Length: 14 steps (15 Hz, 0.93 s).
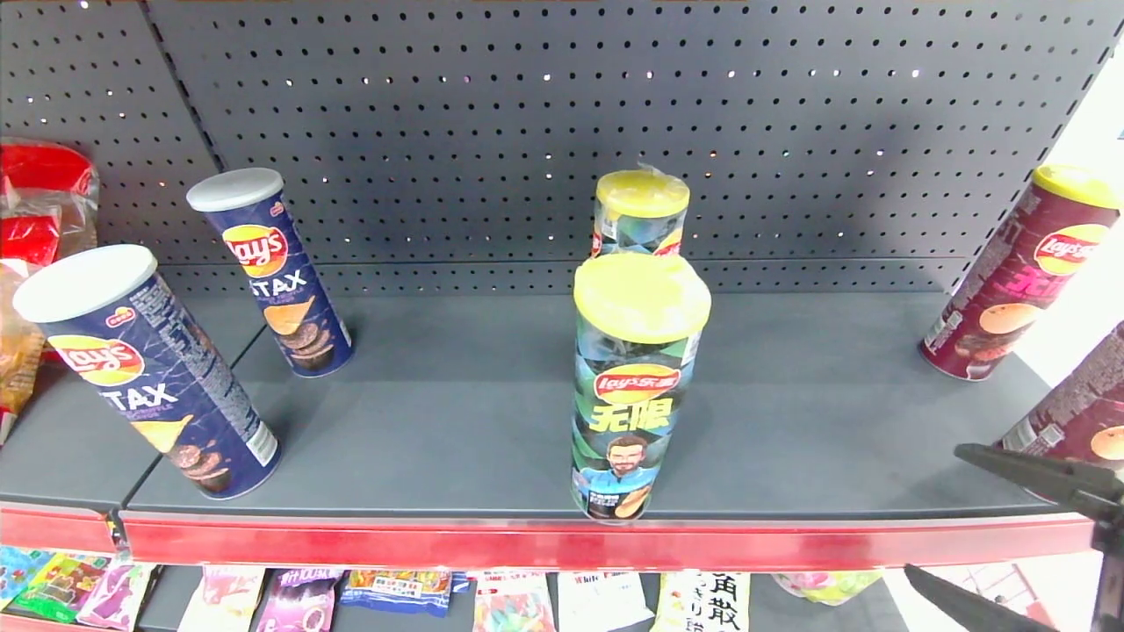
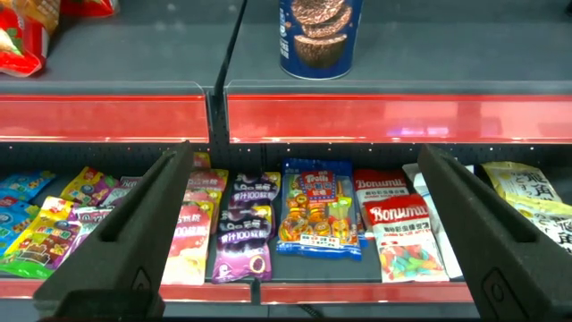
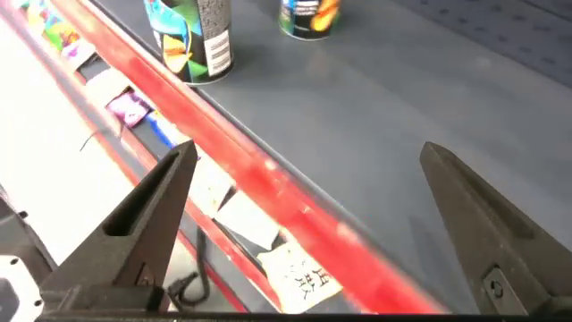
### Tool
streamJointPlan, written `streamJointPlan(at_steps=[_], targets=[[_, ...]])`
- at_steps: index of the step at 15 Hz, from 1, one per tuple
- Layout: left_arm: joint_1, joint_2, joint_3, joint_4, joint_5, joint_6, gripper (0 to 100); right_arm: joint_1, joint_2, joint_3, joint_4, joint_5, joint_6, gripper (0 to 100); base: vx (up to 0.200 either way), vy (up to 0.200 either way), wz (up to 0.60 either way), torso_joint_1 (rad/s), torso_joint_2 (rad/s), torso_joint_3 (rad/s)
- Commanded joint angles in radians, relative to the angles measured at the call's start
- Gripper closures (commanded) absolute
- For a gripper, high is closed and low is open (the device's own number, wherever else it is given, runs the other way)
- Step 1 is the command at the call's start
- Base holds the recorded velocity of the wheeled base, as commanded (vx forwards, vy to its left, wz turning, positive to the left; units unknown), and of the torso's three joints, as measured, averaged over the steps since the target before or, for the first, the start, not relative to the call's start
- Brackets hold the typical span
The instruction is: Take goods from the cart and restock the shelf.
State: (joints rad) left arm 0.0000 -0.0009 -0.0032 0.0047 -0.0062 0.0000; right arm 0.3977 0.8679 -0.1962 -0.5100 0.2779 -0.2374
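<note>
On the grey shelf [image 1: 457,421] stand two blue chip cans [image 1: 149,369] [image 1: 272,272] at the left, two yellow-lidded green cans [image 1: 634,386] [image 1: 641,211] in the middle, and two maroon cans [image 1: 1019,272] [image 1: 1076,421] at the right. My right gripper [image 1: 933,512] is open and empty in front of the shelf's right end, below the near maroon can. In the right wrist view it [image 3: 308,152] faces the red shelf edge [image 3: 268,179], with the green cans [image 3: 192,40] farther off. My left gripper [image 2: 306,152] is open and empty, level with the lower shelf, below a blue can [image 2: 320,36].
A pegboard back wall [image 1: 562,114] closes the shelf. Red and orange snack bags [image 1: 35,228] sit at its far left. The lower shelf holds a row of candy and snack bags [image 2: 313,215]. Bare shelf floor lies between the can groups.
</note>
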Motion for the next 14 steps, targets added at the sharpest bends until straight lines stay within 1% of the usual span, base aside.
streamJointPlan(at_steps=[1,3,4,5,6,9,10,12,14], targets=[[0.000,0.001,0.000,0.000,0.000,0.000,0,-0.092,-0.227,0.095,0.027,-0.002,0.013,0,0.000,0.000,0.00,0.000,0.00,0.000],[0.000,0.001,0.000,0.000,0.000,0.000,0,-0.215,-0.316,0.173,0.039,0.004,0.027,0,0.000,0.000,0.00,0.000,0.00,0.000],[0.000,0.001,0.000,0.000,0.000,0.000,0,-0.319,-0.409,0.196,0.142,0.007,0.035,0,0.000,0.000,0.00,0.000,0.00,0.000],[0.000,0.001,0.000,0.000,0.000,0.000,0,-0.353,-0.451,0.196,0.197,0.006,0.035,0,0.000,0.000,0.00,0.000,0.00,0.000],[0.000,0.001,0.000,0.000,0.000,0.000,0,-0.367,-0.484,0.196,0.219,0.003,0.036,0,0.000,0.000,0.00,0.000,0.00,0.000],[0.000,0.001,0.000,0.000,0.000,0.000,0,-0.464,-0.759,0.189,0.481,-0.014,0.046,0,0.000,0.000,0.00,0.000,0.00,0.000],[0.000,0.001,0.000,0.000,0.000,0.000,0,-0.459,-0.782,0.184,0.492,-0.022,0.075,0,0.000,0.000,0.00,0.000,0.00,0.000],[0.000,0.001,0.000,0.000,0.000,0.002,0,-0.404,-0.845,0.184,0.489,-0.029,0.164,0,0.000,0.000,0.00,0.000,0.00,0.000],[0.000,0.001,0.000,0.000,0.000,0.000,0,-0.399,-0.866,0.187,0.481,-0.082,0.194,0,0.000,0.000,0.00,0.000,0.00,0.000]])
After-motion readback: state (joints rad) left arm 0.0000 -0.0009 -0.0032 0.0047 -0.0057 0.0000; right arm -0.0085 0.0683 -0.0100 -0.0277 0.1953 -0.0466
